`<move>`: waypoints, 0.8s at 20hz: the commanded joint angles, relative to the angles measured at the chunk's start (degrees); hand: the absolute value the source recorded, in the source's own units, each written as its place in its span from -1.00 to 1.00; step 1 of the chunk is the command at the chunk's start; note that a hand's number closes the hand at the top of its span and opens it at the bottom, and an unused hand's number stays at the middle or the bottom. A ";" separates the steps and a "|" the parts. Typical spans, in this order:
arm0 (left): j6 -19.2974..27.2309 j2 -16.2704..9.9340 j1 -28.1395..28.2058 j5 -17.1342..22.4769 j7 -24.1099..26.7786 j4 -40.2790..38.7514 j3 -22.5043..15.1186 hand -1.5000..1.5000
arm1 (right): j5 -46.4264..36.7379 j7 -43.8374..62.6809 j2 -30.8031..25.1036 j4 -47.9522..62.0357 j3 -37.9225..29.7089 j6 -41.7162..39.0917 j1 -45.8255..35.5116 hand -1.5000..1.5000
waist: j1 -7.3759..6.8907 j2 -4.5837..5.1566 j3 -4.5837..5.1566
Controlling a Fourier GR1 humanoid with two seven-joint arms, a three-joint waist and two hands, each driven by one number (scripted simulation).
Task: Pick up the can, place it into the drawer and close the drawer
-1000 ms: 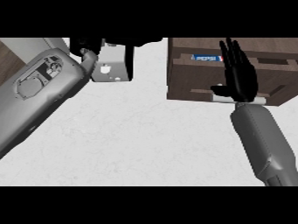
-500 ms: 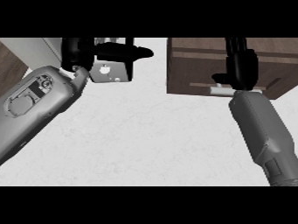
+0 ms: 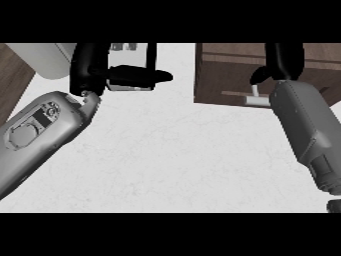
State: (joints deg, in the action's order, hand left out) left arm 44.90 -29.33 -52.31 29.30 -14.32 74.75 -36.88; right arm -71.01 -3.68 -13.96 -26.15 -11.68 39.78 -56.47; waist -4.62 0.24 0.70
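At one o'clock the right hand (image 3: 284, 62) rests against the drawer (image 3: 228, 75) front, grip unreadable. At eleven o'clock the left hand (image 3: 103, 70) hangs relaxed over the counter (image 3: 180, 160).

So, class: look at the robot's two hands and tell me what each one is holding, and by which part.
Neither hand visibly holds anything. The right hand lies on the drawer front above its handle; the left hand hovers.
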 commanded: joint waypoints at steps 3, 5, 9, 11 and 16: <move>-0.92 -2.06 4.05 -0.48 0.84 3.50 0.66 -1.00 | 3.22 -3.59 0.90 6.49 -2.84 -1.02 -4.99 -1.00 | -1.74 1.56 -0.86; -0.72 -2.71 3.19 -0.78 -0.23 4.21 1.18 -1.00 | 4.75 -6.39 1.52 6.92 -3.85 -0.76 -4.92 -1.00 | -1.35 1.52 -0.91; -0.47 -1.97 6.17 -1.37 2.60 3.99 1.08 -1.00 | 11.28 -9.35 5.29 4.63 -8.58 -1.80 -7.42 -1.00 | -1.67 1.73 -0.93; 0.85 -1.67 5.78 -1.39 0.82 5.15 1.07 -1.00 | 14.94 -13.10 5.55 3.94 -11.36 -2.54 -6.85 -1.00 | -1.08 1.22 -1.04; -0.80 -2.57 7.97 -1.56 2.71 4.41 1.92 -1.00 | 21.07 -18.27 5.76 4.02 -16.31 -7.49 -8.88 -1.00 | -0.06 1.29 -0.94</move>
State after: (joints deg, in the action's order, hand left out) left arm 44.42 -31.62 -45.85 28.05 -12.56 79.51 -35.43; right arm -57.94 -19.79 -12.77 -21.39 -22.52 33.36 -61.16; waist -3.62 1.25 -0.05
